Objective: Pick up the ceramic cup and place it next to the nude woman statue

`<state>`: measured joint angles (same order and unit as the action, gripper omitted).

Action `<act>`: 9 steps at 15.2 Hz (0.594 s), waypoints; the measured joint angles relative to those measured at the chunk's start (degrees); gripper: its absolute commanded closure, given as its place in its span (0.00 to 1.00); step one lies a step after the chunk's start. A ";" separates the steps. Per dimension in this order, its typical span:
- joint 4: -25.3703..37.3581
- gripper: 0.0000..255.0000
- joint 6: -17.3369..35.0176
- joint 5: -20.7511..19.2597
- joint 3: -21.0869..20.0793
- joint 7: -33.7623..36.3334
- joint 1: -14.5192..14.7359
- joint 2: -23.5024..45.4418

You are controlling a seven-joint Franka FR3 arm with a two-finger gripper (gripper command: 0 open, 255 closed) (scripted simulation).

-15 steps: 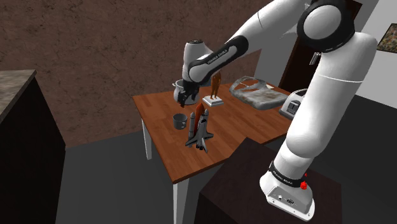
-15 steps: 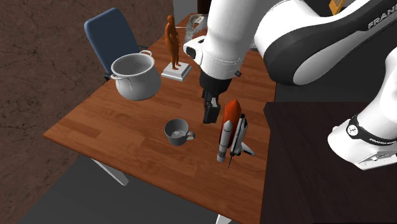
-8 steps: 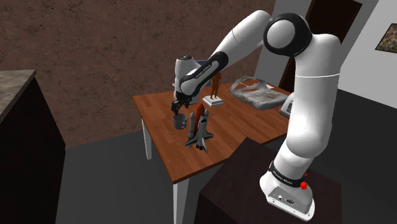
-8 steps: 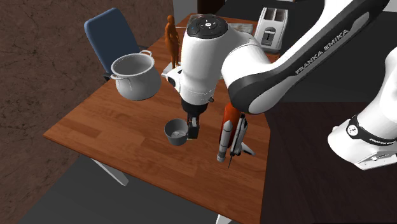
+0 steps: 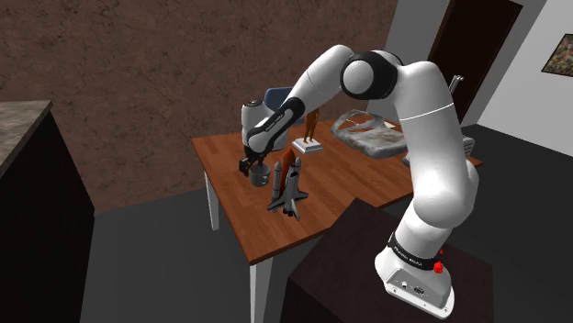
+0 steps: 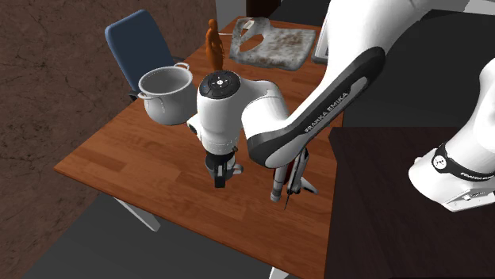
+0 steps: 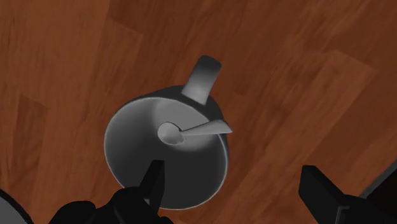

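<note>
Wooden table (image 7: 305, 76) holds a grey cup (image 7: 137, 149) beneath the released tool (image 7: 233, 168), which should drop straight, one finger inside the rim, before clenching.

My worktop (image 5: 225, 170) is reddish-brown wood on white legs (image 5: 213, 206), standing on a dark grey floor (image 5: 156, 266). Behind the worktop rises a mottled brown wall (image 5: 156, 83), with a blue chair (image 6: 139, 43) pushed up to the worktop's far edge. Past the worktop's far end I see a dark door (image 5: 477, 55) and a white wall (image 5: 528, 92) bearing a framed picture (image 5: 558, 53). Well apart from the worktop stands a dark cabinet (image 5: 37, 211) topped in speckled stone.
</note>
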<state>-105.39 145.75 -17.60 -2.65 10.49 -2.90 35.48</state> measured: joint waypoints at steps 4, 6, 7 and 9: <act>2.02 0.00 1.21 -0.34 0.42 0.03 -0.02 3.25; 2.78 0.00 1.92 -0.51 0.62 0.13 0.00 4.71; 3.20 0.00 2.45 -0.62 0.76 0.17 -0.02 5.63; 3.43 0.00 2.89 -0.72 0.88 0.23 -0.03 6.32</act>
<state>-101.95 148.65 -18.32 -1.77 10.72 -2.93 41.80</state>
